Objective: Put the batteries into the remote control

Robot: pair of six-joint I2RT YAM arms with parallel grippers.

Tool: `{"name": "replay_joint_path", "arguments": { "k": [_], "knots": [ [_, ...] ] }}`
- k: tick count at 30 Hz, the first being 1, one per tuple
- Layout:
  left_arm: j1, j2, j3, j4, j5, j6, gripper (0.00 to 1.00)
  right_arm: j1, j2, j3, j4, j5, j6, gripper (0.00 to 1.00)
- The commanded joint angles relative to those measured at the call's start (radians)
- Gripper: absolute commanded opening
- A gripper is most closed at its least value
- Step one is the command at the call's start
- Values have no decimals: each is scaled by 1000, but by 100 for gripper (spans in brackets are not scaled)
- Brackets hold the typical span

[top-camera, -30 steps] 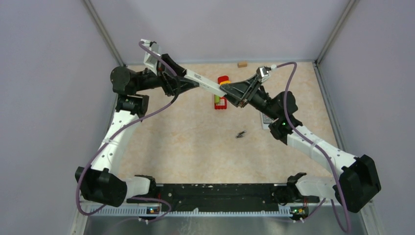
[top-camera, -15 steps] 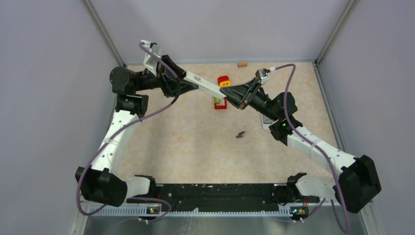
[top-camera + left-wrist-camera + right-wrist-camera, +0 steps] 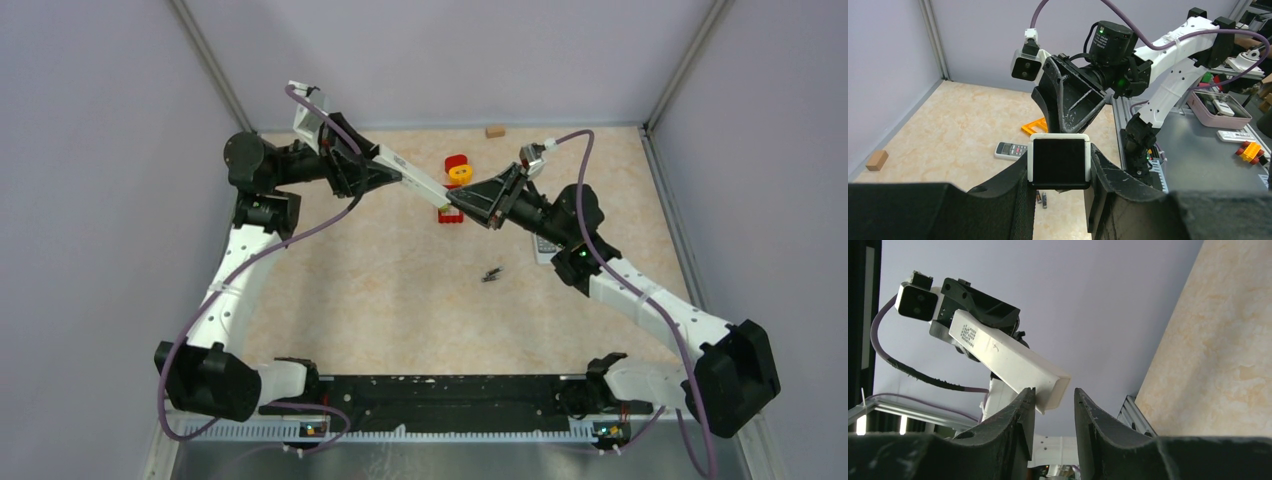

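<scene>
Top external view gives me the whole desk, so I read it from the left. My left gripper is up over the far left part of the desk, pinching the remote by one end; the white body slants out of the jaws toward the middle of the desk, raised clear of the surface. On the left wrist camera I see that same remote end-on, a dark square in a white frame, pressed between both fingers. Under the remote's free end, near the far edge, sits a red and yellow toy. My right gripper comes in from the right and meets that free end. On the right wrist camera its jaws stand apart with a gap between them, and the remote's end is at the tips beside one finger; I cannot tell whether it touches. The batteries lie together on the desk a little right of centre, well apart from both grippers and from the remote. A tan block rests against the far edge, right of the middle. A second remote lies flat toward the right edge, partly hidden under my right arm.
</scene>
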Motion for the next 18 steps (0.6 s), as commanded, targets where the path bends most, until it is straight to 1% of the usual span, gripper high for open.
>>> {"name": "replay_joint_path", "arguments": {
  "k": [1,3,9,13,18],
  "knots": [
    [6,-36,7,39,-34,28,0,-10,-16,25,11,-39,-21,31],
    [6,-40,3,38,-33,30,0,-10,-6,25,55,-53,9,27],
    [6,-48,-5,9,-36,57,0,-10,15,26,136,-84,72,20],
    [9,-55,-5,-42,-39,101,0,-11,4,30,117,-81,73,11],
    [15,-58,-10,-69,-35,123,0,-10,-1,37,78,-68,49,1]
  ]
}}
